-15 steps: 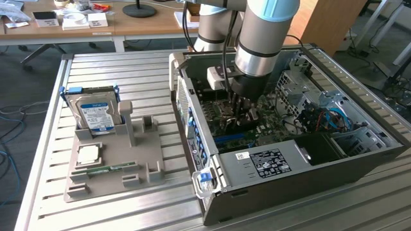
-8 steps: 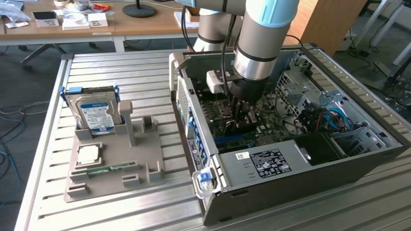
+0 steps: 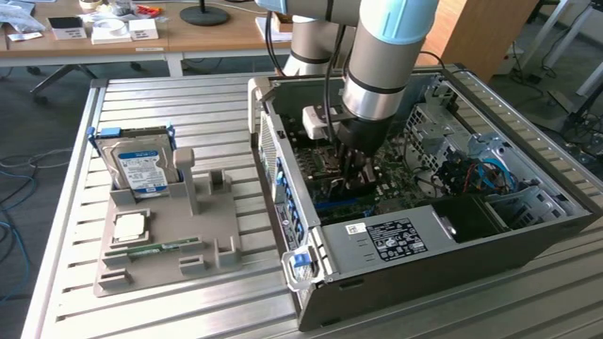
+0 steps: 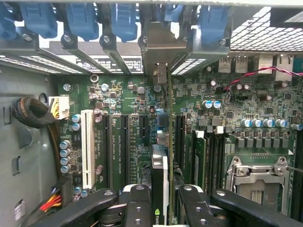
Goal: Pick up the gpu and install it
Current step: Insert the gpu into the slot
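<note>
gripper (image 4: 165,208): black fingers (image 4: 137,208) closed on the gpu, one to each side of the card's edge, pressed against both faces.
gpu (image 4: 161,175): held edge-on and upright, green board with a silver end bracket (image 4: 163,52) reaching the rear slot openings; down among the expansion slots of the motherboard, whether fully seated cannot be told.
motherboard (image 4: 128,109): green, lying flat on the case floor; white slot (image 4: 87,146) and black slots beside the card, empty cpu socket (image 4: 258,182) further over.
blue latches (image 4: 83,19): in a row along the rear slot covers above the bracket.
arm (image 3: 377,70): reaching straight down into the open computer case (image 3: 424,268), wrist low over the board.
grey holder tray (image 3: 169,247): on the slatted table (image 3: 141,99), toward the exterior view's left, well apart from the case.
hard drive (image 3: 141,166): blue-labelled, standing upright at the back of the tray.
memory stick (image 3: 155,248): narrow, green, lying flat near the tray's front.
</note>
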Robot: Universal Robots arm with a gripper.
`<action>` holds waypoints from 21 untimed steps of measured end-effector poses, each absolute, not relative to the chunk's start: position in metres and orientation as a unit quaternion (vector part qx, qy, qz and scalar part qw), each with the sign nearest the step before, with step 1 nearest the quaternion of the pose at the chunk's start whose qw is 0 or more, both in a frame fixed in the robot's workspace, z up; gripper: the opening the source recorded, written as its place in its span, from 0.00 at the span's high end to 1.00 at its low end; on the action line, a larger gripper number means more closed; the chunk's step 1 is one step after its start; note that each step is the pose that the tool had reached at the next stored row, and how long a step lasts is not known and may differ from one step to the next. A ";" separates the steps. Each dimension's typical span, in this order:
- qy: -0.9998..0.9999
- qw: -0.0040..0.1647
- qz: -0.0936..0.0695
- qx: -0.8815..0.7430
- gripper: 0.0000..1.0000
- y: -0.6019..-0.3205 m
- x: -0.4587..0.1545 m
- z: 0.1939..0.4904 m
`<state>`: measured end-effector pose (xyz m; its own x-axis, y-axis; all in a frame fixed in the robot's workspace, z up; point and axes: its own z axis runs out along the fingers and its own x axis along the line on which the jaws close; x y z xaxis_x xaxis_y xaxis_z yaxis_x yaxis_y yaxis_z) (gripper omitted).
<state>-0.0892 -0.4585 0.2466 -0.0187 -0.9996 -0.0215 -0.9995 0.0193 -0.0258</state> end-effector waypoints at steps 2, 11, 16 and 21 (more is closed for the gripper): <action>0.714 0.017 -0.002 -0.700 0.73 -0.459 -0.089 0.246; 0.714 0.017 -0.002 -0.700 0.73 -0.459 -0.089 0.246; 0.714 0.016 -0.002 -0.700 0.73 -0.459 -0.089 0.244; 0.715 0.016 -0.002 -0.699 0.73 -0.459 -0.089 0.242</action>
<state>-0.0892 -0.4594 0.2417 -0.0216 -0.9995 -0.0209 -0.9994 0.0221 -0.0256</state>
